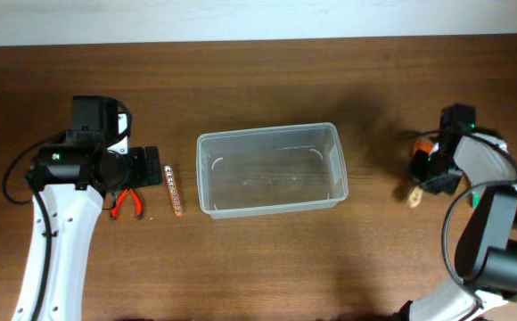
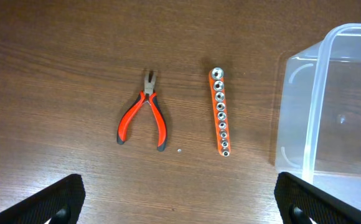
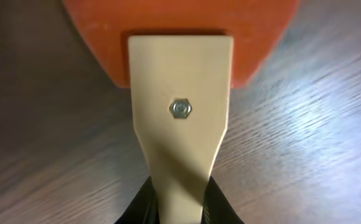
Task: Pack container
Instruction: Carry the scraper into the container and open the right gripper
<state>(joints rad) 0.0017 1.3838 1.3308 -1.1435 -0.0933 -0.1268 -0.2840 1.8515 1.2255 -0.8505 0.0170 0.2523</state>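
The clear plastic container (image 1: 267,132) stands empty at the table's middle; its corner shows in the left wrist view (image 2: 320,93). Left of it lie an orange socket rail (image 1: 174,189) (image 2: 220,112) and red-handled pliers (image 1: 127,203) (image 2: 144,115). My left gripper (image 1: 147,167) (image 2: 180,205) is open and empty, hovering above these tools. My right gripper (image 1: 432,174) (image 3: 179,208) is at the far right, shut on the beige handle of a tool with an orange head (image 3: 180,74) (image 1: 413,194), close to the table surface.
The dark wooden table (image 1: 330,259) runs to a pale wall edge at the back. The left arm's white link (image 1: 58,241) and the right arm's body (image 1: 499,232) stand at the front corners.
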